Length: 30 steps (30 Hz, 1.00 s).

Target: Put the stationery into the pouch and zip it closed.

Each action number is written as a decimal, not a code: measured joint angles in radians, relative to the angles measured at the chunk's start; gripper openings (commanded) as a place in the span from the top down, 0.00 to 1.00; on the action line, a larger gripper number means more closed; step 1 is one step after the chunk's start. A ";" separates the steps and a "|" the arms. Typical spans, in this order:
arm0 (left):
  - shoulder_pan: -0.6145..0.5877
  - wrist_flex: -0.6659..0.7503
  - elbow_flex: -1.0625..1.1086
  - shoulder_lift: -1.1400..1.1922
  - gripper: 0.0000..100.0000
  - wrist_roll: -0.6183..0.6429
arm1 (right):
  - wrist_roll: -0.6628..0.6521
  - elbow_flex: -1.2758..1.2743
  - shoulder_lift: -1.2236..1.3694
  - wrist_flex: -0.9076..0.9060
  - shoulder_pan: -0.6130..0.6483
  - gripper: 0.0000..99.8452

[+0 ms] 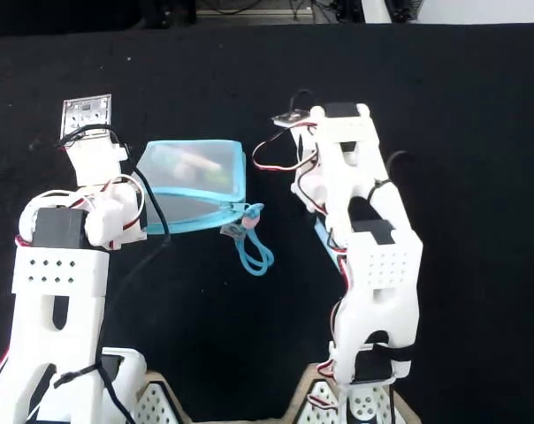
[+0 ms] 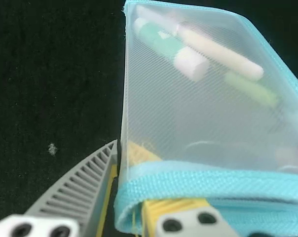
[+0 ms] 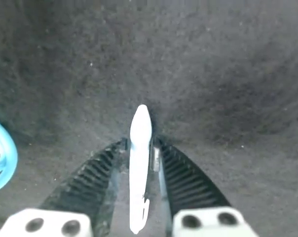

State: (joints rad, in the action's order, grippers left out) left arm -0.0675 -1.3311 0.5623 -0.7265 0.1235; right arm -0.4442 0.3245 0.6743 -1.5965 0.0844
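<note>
The translucent pouch (image 1: pixel 192 181) with light-blue trim lies on the black table, holding a green-and-white marker (image 2: pixel 171 47), a cream stick (image 2: pixel 220 52) and a pale green stick (image 2: pixel 250 89). My left gripper (image 2: pixel 122 148) is shut on the pouch's (image 2: pixel 198 118) corner, one grey finger (image 2: pixel 85 190) outside and the yellow finger (image 2: pixel 139 153) under the mesh; in the high view it (image 1: pixel 136 196) sits at the pouch's left edge. My right gripper (image 3: pixel 139 143) is shut on a slim white pen (image 3: pixel 139 163), just above the table to the right of the pouch.
A blue strap loop (image 1: pixel 255 253) with a pink charm hangs from the zipper pull (image 1: pixel 240 218) at the pouch's lower right corner; part of the loop (image 3: pixel 2 158) lies near the right gripper. Black cloth covers the table.
</note>
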 measured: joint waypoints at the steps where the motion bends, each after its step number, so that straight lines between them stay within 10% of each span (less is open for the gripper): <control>1: 0.000 0.000 0.000 0.000 0.97 0.000 | 0.003 0.000 0.000 0.008 0.002 0.93; 30: 0.000 0.000 0.000 0.000 0.97 0.000 | 0.058 -0.141 -0.193 0.133 -0.069 0.99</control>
State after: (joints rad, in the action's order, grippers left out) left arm -0.0675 -1.3311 0.5623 -0.7265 0.1235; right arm -0.3859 0.1834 0.4810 -1.4630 0.0153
